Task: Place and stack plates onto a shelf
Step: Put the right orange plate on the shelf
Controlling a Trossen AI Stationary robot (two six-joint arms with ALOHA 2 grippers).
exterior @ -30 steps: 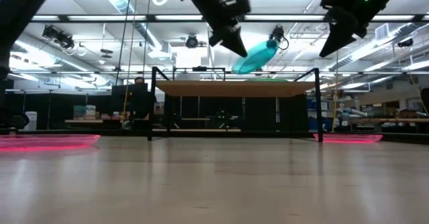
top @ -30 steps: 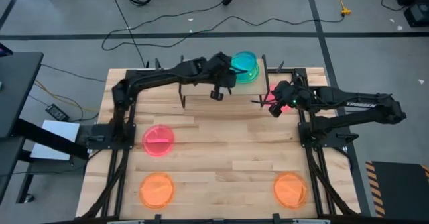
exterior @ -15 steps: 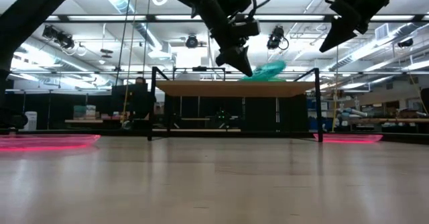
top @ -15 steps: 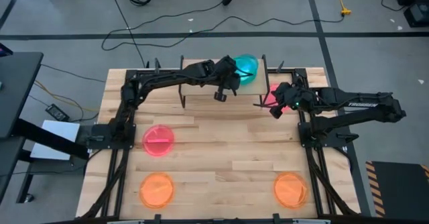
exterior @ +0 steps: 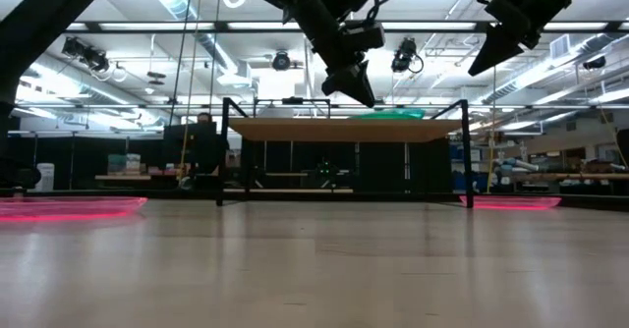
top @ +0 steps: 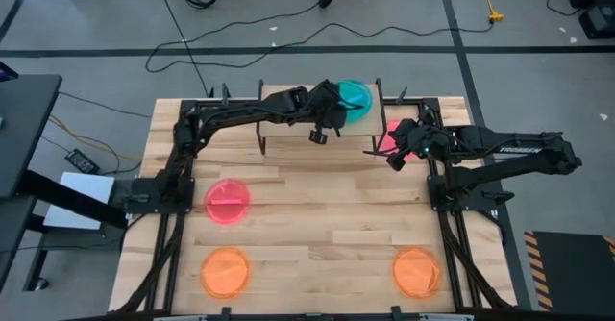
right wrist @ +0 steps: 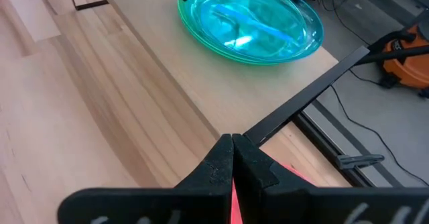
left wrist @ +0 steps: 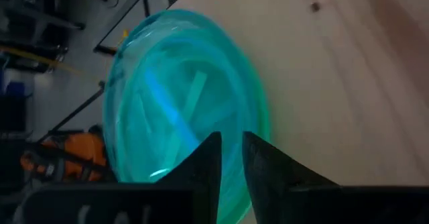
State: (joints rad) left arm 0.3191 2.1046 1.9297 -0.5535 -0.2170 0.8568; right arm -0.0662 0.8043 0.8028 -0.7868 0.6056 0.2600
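Nearest the front edge of the light butcher-block tabletop (top: pixel 317 225) lie two orange plates, the left orange plate (top: pixel 225 272) and the right orange plate (top: pixel 416 271), well apart; a little farther in sits the pink-red plate (top: pixel 227 202) on the left; all three lie flat and untouched, apparently waiting their turn.

Farther back, on the right, the right claw (top: pixel 392 154) hangs in the air beside the shelf's right end; its fingers are pressed narrow, and a sliver of pink-red shows beyond them, but it holds nothing: that plate lies on the tabletop below; holding off there probably keeps it clear of the other arm.

Farther still stands the shelf (right wrist: pixel 201 83), a pale board on thin black legs at the tabletop's far edge; the teal plate (right wrist: pixel 249 21) rests flat on its right part, with what looks like a green rim beneath it; the left claw (top: pixel 323 129) hovers right over that plate's rim, a slim gap between its fingers, though whether they still have any grip on it cannot be told.

Beyond is a grey floor with trailing cables, and a large hall under strip lights.
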